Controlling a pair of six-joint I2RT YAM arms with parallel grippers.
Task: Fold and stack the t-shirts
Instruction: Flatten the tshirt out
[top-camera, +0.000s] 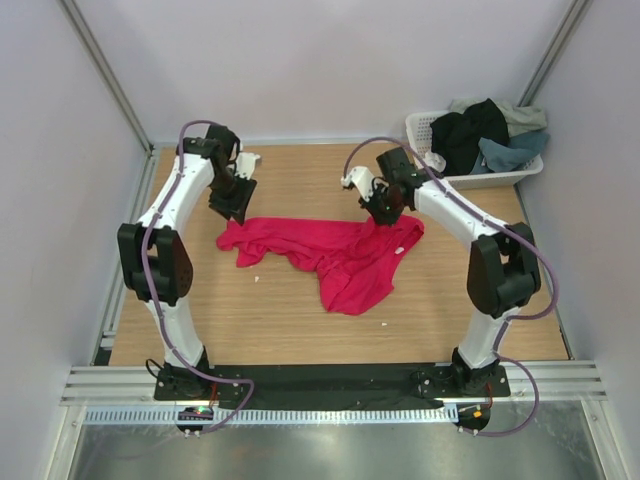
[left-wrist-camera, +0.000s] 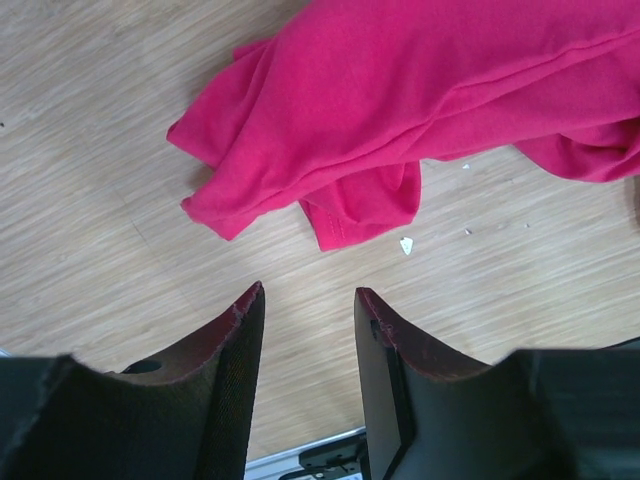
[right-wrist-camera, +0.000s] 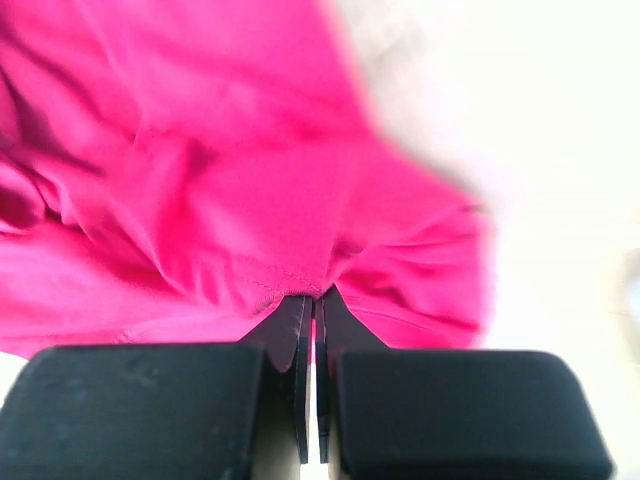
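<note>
A crimson-pink t-shirt lies crumpled across the middle of the wooden table. My right gripper is at the shirt's far right edge, shut on a pinch of its cloth; in the right wrist view the jaws meet with the hem bunched between them. My left gripper hovers just beyond the shirt's left end, open, nothing between its fingers. The left wrist view shows the shirt's left sleeve a short way ahead of the fingertips. More t-shirts, black, slate-blue and pale grey-green, are heaped in the basket.
A white lattice basket stands at the far right corner of the table. A few small white specks lie on the wood near the shirt. Grey walls and metal posts enclose the table on three sides.
</note>
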